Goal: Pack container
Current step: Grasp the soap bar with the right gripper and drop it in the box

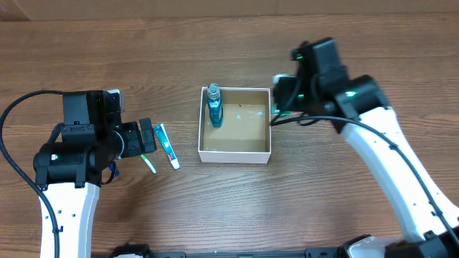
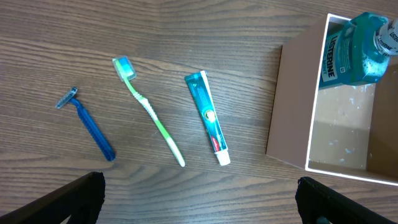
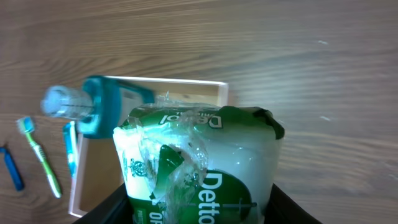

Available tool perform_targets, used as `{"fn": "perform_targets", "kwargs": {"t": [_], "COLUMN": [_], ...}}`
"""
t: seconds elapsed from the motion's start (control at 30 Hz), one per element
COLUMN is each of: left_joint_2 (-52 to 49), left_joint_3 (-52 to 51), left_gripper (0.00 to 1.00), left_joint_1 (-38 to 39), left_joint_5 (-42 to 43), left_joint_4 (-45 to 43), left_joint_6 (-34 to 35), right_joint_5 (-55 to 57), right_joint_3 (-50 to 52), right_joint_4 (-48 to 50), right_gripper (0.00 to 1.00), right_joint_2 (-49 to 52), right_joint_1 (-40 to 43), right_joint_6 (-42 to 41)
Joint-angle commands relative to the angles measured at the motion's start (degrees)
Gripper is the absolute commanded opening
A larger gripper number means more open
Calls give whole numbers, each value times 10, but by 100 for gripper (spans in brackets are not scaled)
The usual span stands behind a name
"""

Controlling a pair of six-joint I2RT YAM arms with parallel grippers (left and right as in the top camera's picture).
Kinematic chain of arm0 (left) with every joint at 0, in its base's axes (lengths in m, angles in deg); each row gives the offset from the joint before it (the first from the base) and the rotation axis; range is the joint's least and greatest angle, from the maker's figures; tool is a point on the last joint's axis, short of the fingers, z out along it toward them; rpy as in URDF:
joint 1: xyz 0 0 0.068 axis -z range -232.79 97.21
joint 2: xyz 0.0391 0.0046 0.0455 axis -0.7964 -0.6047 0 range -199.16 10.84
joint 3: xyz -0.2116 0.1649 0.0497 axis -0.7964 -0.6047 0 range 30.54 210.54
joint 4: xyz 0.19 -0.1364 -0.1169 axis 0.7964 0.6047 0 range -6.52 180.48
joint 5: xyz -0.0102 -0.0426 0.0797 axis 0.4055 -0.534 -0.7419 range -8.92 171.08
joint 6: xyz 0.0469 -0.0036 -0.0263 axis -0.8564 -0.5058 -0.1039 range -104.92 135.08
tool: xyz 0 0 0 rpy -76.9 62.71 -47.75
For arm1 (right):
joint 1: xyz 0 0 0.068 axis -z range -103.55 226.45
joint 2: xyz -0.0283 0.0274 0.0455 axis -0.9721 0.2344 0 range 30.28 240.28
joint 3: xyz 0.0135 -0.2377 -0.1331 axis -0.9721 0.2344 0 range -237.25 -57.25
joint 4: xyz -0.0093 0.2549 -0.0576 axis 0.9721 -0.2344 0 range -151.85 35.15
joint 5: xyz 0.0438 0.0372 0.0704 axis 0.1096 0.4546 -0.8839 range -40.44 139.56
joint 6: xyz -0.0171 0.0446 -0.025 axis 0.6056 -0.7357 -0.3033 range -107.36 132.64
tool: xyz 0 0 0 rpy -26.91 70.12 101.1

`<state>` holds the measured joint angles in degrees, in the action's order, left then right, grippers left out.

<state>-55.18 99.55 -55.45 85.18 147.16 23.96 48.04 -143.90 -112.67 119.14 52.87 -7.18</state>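
1. Right wrist view: nearest the lens, the right jaws are clamped on a soap packet [image 3: 205, 168] in a crinkled green and white wrapper. It fills the lower frame and hides whatever lies directly beneath.
2. Just beyond it sits the box [image 3: 186, 81], with thin white walls. A blue mouthwash bottle [image 3: 81, 109] stands inside against one wall.
3. Left wrist view: the left jaws are spread wide and hold nothing, their dark tips showing only at the bottom corners. Past them a razor [image 2: 87, 124], a toothbrush [image 2: 149, 112] and a toothpaste tube [image 2: 208, 118] lie side by side on the bench [image 1: 237, 208], none touching. The box's outer wall stands just beyond the tube.
4. From overhead, the box sits mid-bench between the arms. The right arm [image 1: 369, 136] holds the packet at the box's right rim, near a corner. The left arm [image 1: 72, 150] is well apart, over the small items.
5. Risks, as I judge them:
   - Released here, the packet may catch the thin wall and tip out onto the bench.
   - A descent onto the rim could shove or tilt the light box.
   - The glossy wrapper may slide in the grip.
   - The bottle already takes up part of one side, so not all of the floor is free for a blind drop.
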Motion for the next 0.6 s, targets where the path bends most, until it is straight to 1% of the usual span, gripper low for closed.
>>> {"fn": "perform_targets", "kwargs": {"t": [0.0, 0.07, 0.13, 0.23, 0.27, 0.3, 0.37, 0.4, 0.43, 0.5, 0.57], "left_joint_2": [1, 1, 1, 1, 1, 1, 1, 1, 1, 1, 1], "left_joint_3": [10, 10, 11, 11, 11, 10, 11, 11, 11, 10, 11], "left_gripper": [100, 100, 100, 100, 100, 100, 100, 100, 100, 100, 100], "left_joint_1": [1, 1, 1, 1, 1, 1, 1, 1, 1, 1, 1], "left_joint_5": [-2, -2, -2, -2, -2, -2, 0, 0, 0, 0, 0], "left_joint_4": [-1, 0, 0, 0, 0, 0, 0, 0, 0, 0, 0], "left_joint_6": [-1, -1, -1, -1, -1, -1, 0, -1, -1, -1, -1], "right_joint_5": [5, 5, 3, 4, 3, 4, 3, 3, 4, 4, 5], "right_joint_3": [-3, -3, -3, -3, -3, -3, -3, -3, -3, -3, -3], "right_joint_4": [27, 40, 49, 83, 94, 99, 104, 104, 105, 106, 106], "right_gripper": [30, 31, 31, 34, 41, 50, 58, 71, 80, 84, 85], "right_joint_2": [54, 110, 144, 188, 196, 200, 206, 207, 208, 208, 208], "right_joint_1": [-47, -64, -67, -67, -67, -67, -67, -67, -67, -67, -67], "right_joint_6": [-27, -42, -42, -40, -40, -39, -38, -38, -38, -38, -38]}}
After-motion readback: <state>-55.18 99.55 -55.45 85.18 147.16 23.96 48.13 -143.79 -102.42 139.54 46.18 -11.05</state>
